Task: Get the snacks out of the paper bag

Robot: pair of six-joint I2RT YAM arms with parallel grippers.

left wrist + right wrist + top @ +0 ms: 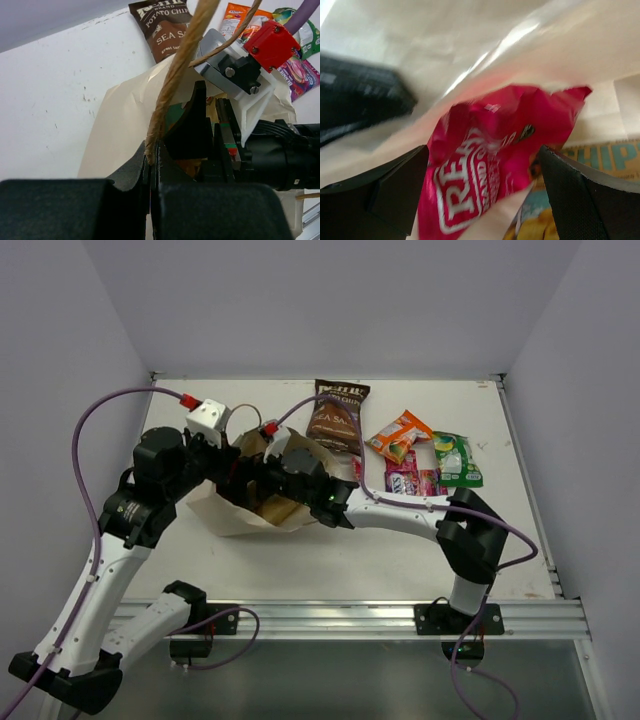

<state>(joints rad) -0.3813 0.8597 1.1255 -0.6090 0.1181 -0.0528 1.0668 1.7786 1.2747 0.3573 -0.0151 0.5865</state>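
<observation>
One magenta-pink packet (490, 130), inside paper bag (225, 518), between right tool's (480, 175) wide-open jaws: close squarely on its middle, then lift. Left tool (151, 159), clamped on cord handle (175, 75), props the mouth.

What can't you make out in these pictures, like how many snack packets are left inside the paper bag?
Top view: inside of the beige kraft paper bag, covered by the right arm; remaining packets uncountable.
Right wrist view: magenta-pink foil packet cut off by the bottom edge; black shape left, blurred.
Left wrist view: bag mouth blocked by the right arm's black wrist.
</observation>
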